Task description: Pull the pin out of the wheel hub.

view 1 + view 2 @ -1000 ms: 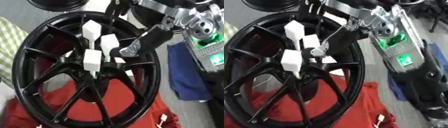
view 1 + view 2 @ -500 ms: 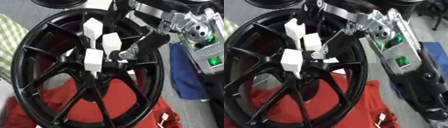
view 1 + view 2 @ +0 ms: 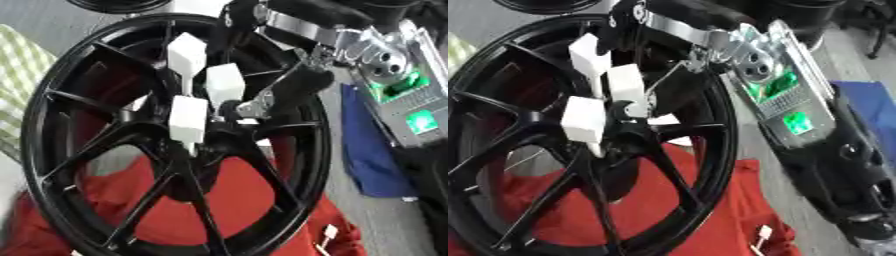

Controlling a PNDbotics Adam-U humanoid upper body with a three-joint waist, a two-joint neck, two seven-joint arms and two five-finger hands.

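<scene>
black multi-spoke alloy wheel hub [image 3: 105, 150] lies on crumpled red cloth [image 3: 236, 200] | white block-headed pins [image 3: 189, 119] at its centre | right hand [image 3: 293, 90] reaches there, grip unclear | blue cloth [image 3: 367, 150] beside rim

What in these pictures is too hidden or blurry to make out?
- Right hand: both views; it reaches the hub, but blur hides whether its fingers grip anything.
- Pins: white blocks stand at the hub; their shafts show below them.
- Wheel: bottom edge cuts off the rim.
- Left hand: in neither view.
</scene>
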